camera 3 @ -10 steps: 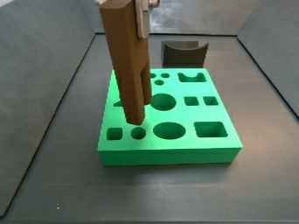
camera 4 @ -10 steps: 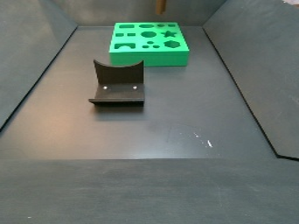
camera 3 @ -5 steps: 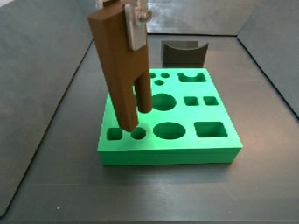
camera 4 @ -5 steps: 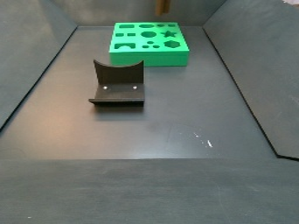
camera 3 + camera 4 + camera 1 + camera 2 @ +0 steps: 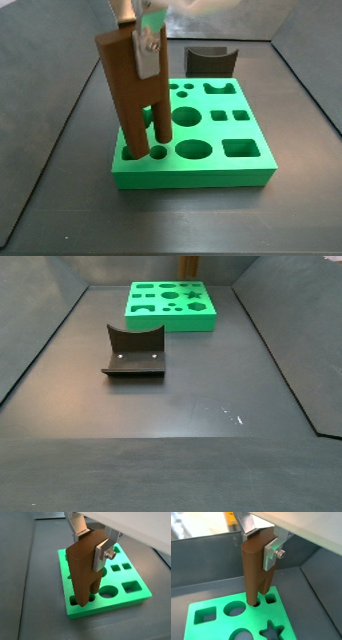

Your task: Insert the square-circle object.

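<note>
Green block [image 5: 194,145] with cut-out shapes across centre of a side view, on dark floor; same block [image 5: 171,305] at upper centre of a side view. Brown wood-coloured square-circle object [image 5: 134,95] upright over block's near-left corner, leg tips still above square and round holes there. Dark grey curved block [image 5: 210,60] behind green block, upper right; also seen [image 5: 134,352] left of centre. Gripper [image 5: 93,543] clenched on top of square-circle object, silver fingers [image 5: 103,553] pressed against opposite faces of joined upper end, legs hanging below jaws.
</note>
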Controlling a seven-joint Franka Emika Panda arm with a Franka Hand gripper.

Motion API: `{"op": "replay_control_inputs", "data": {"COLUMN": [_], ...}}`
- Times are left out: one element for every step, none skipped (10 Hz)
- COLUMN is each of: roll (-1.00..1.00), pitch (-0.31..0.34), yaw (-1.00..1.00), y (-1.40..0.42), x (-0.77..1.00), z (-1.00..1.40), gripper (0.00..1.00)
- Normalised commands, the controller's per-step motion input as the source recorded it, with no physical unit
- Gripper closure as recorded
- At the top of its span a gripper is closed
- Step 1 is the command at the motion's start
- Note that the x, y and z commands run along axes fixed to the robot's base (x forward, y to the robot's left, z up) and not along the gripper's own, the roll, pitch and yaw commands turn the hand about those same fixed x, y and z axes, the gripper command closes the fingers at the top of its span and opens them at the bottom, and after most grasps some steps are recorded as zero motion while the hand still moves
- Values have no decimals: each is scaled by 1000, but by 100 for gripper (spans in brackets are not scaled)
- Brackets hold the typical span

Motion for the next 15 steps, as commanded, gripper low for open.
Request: {"op": "replay_control_inputs", "data": {"roll": [0, 0, 0, 0, 0, 3, 29, 67, 190, 230, 181, 187, 284, 229, 109], "pitch": [0, 0, 0, 0, 0, 0, 0, 16, 31, -50, -161, -269, -226, -153, -13], "yaw": [-1000, -1000, -1000, -1000, -1000, -1000, -1000, -826, -266, 71, 160, 217, 249, 154, 0], "y": [0, 0, 0, 0, 0, 0, 0, 143, 0, 0, 17, 0, 0, -29, 0], "x": [0, 0, 0, 0, 0, 0, 0, 120, 111, -29, -169, -246, -309, -103, 0], "z": [-257, -243, -240, -229, -226, -226, -194, -94, -157, -314, -394, -623, -603, -660, -589], "gripper": [100, 100, 100, 100, 100, 100, 100, 100, 100, 100, 100, 100, 100, 100, 100]}}
